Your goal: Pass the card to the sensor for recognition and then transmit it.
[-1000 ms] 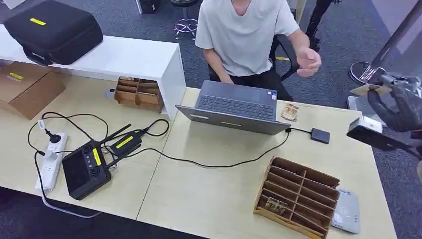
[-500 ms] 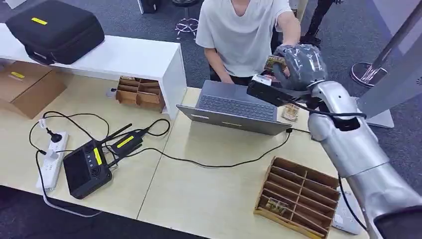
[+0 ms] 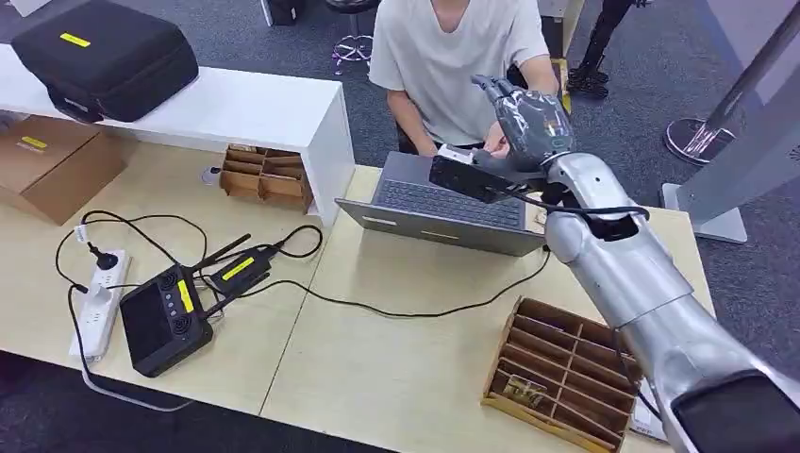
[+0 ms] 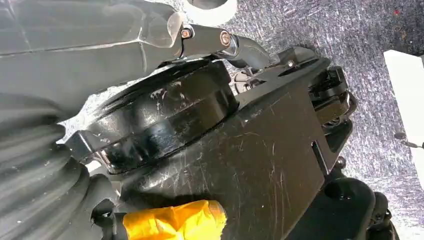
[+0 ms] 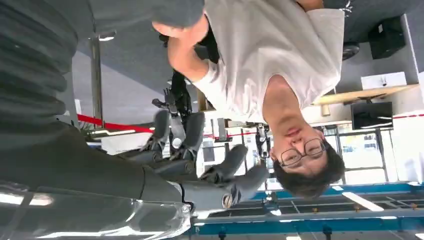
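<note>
In the upper centre of the head view, the right hand (image 3: 528, 121) is raised above the far edge of the table (image 3: 396, 359), over the back of the open laptop (image 3: 443, 203) and directly in front of the seated person (image 3: 453, 57).

1. Card position. The card cannot be made out in any view. The person's hand (image 3: 494, 143) sits just below and against the right hand, at the place where a card would pass between them. Whether the card lies in the person's hand or behind the robot's palm cannot be told.

2. Hidden or unclear parts.
- In the head view the back of the right hand faces the camera, so its palm side is concealed.
- The black camera block (image 3: 469, 176) on the wrist covers part of the laptop keyboard.
- The silver forearm crosses the right side of the frame and covers the right end of the wooden divider tray (image 3: 557, 368).
- In the left wrist view the left hand (image 4: 100, 45) is a blurred grey mass at the upper left; whether its fingers are spread or curled cannot be told.

3. Pose. The right arm runs from the lower right corner up toward the person, elbow bent. In the right wrist view the fingers (image 5: 240, 157) are spread apart and extended, with nothing visible between them.
</note>
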`<state>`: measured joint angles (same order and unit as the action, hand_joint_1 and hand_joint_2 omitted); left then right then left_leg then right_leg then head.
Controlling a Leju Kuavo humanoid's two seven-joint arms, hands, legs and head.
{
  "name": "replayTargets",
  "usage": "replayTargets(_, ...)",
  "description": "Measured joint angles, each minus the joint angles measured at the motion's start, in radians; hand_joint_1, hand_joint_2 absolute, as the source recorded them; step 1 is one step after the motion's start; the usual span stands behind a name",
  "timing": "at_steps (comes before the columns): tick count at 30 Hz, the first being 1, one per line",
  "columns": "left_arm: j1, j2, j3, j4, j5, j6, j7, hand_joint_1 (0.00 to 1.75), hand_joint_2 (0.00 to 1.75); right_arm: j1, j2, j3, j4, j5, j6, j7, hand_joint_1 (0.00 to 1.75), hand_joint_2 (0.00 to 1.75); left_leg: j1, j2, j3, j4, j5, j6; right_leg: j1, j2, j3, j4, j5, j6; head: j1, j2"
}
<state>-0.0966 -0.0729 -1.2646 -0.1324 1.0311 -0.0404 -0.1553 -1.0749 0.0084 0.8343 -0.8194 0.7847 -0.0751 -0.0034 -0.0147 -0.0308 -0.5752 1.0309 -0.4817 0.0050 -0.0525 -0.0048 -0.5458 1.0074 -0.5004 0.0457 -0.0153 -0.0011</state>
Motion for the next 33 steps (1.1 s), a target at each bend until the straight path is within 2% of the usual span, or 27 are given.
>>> replayTargets(6, 0.001, 0.0, 0.0, 0.0, 0.007, 0.001, -0.003, 0.0, 1.75, 0.0, -0.002, 0.002, 0.002, -0.009, -0.005, -0.013, 0.0, 1.75, 0.0, 0.0, 0.0, 0.0, 0.0, 0.0, 0.0, 0.0, 0.0, 0.0, 0.0, 0.0, 0.0, 0.0)
replayTargets(9, 0.004, 0.001, 0.0, 0.0, 0.019, 0.002, -0.012, 0.0, 1.75, 0.009, -0.022, 0.001, -0.035, -0.037, -0.019, -0.039, 0.0, 1.75, 0.0, 0.0, 0.0, 0.0, 0.0, 0.0, 0.0, 0.0, -0.001, 0.0, 0.0, 0.0, 0.0, 0.0)
replayTargets(14, 0.008, 0.002, 0.0, 0.0, 0.039, 0.003, -0.026, 0.0, 1.75, 0.074, -0.108, -0.006, -0.188, -0.093, -0.02, -0.071, 0.0, 1.75, 0.0, 0.0, -0.001, 0.0, 0.0, 0.0, 0.0, 0.0, 0.0, -0.001, 0.0, 0.0, 0.0, 0.0)
replayTargets(21, 0.009, 0.002, 0.0, 0.0, 0.055, 0.003, -0.032, 0.0, 1.75, 0.125, -0.177, -0.013, -0.302, -0.116, -0.016, -0.084, 0.0, 1.75, 0.0, 0.001, 0.0, 0.0, 0.0, 0.0, 0.0, 0.0, -0.001, -0.001, 0.0, 0.0, 0.0, 0.0)
replayTargets(24, 0.012, 0.002, 0.0, 0.0, 0.077, 0.004, -0.043, 0.0, 1.75, 0.199, -0.244, -0.03, -0.404, -0.138, -0.019, -0.115, 0.0, 1.75, 0.0, -0.002, 0.0, 0.0, 0.0, 0.0, 0.0, -0.003, 0.0, -0.002, 0.0, 0.0, 0.0, 0.0)
replayTargets(25, 0.014, 0.002, 0.0, 0.0, 0.084, 0.004, -0.048, 0.0, 1.75, 0.236, -0.273, -0.037, -0.449, -0.141, -0.022, -0.129, 0.0, 0.0, 0.0, -0.003, 0.0, 0.0, 0.0, 0.0, 0.0, -0.004, 0.0, -0.002, -0.001, 0.0, 0.0, 0.0)
replayTargets(27, 0.016, 0.002, 0.0, 0.0, 0.099, 0.005, -0.056, 0.0, 1.75, 0.324, -0.34, -0.06, -0.529, -0.142, -0.041, -0.158, 0.0, 0.0, 0.0, -0.005, -0.001, 0.0, -0.001, 0.001, 0.0, -0.006, 0.001, -0.004, -0.001, 0.001, 0.0, 0.0)
replayTargets(31, 0.019, 0.002, 0.003, 0.0, 0.12, 0.006, -0.067, 0.0, 1.75, 0.522, -0.459, -0.111, -0.682, -0.119, -0.123, -0.204, 0.0, 0.0, 0.0, -0.004, -0.002, 0.0, -0.002, 0.003, 0.0, -0.006, 0.001, -0.005, -0.001, 0.001, 0.0, 0.0)
replayTargets(32, 0.02, 0.002, 0.005, 0.001, 0.125, 0.007, -0.069, 0.0, 1.75, 0.576, -0.491, -0.13, -0.718, -0.113, -0.148, -0.211, 0.0, 1.75, 0.0, -0.004, -0.002, 0.0, -0.003, 0.003, 0.0, -0.006, 0.001, -0.006, -0.001, 0.001, 0.0, 0.0)
replayTargets(33, 0.021, 0.001, 0.007, 0.002, 0.128, 0.007, -0.071, 0.0, 1.75, 0.626, -0.513, -0.15, -0.75, -0.107, -0.171, -0.216, 0.0, 1.75, 0.0, -0.004, -0.003, 0.0, -0.003, 0.003, 0.0, -0.006, 0.001, -0.006, -0.001, 0.001, 0.0, 0.0)
